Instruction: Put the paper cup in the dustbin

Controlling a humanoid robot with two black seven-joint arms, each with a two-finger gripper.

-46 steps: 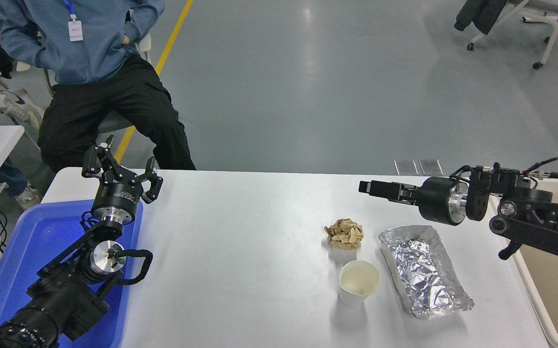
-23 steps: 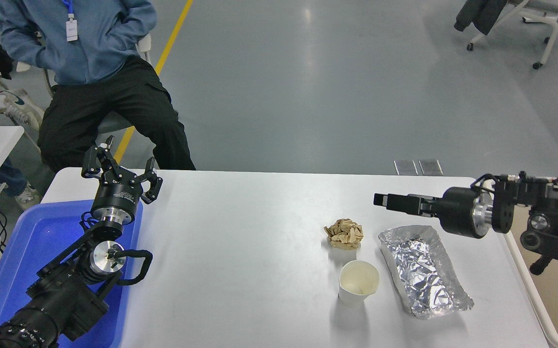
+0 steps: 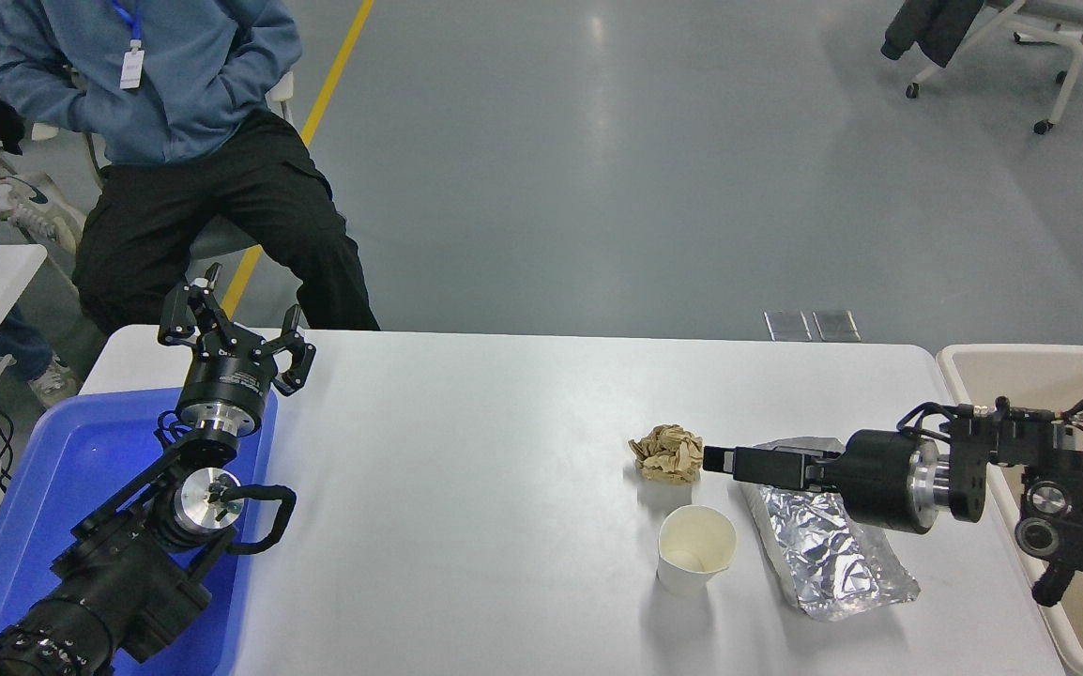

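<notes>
The paper cup stands upright and empty on the white table, right of centre near the front. The beige dustbin stands off the table's right end, partly hidden by my right arm. My right gripper reaches in from the right, over the foil tray, pointing left. Its tip is just behind and above the cup, next to the tan paper ball, and holds nothing that I can see. It is seen edge-on. My left gripper is parked open and empty at the lower left over the blue tray.
A crumpled tan paper ball lies just behind the cup. A crinkled silver foil tray lies right of the cup, under my right arm. A blue plastic tray sits at the left. A person sits beyond the table's far left corner.
My right arm has moved level toward the table's front, from over the far right edge to over the foil tray, with its tip now beside the paper ball. The cup has not moved.
</notes>
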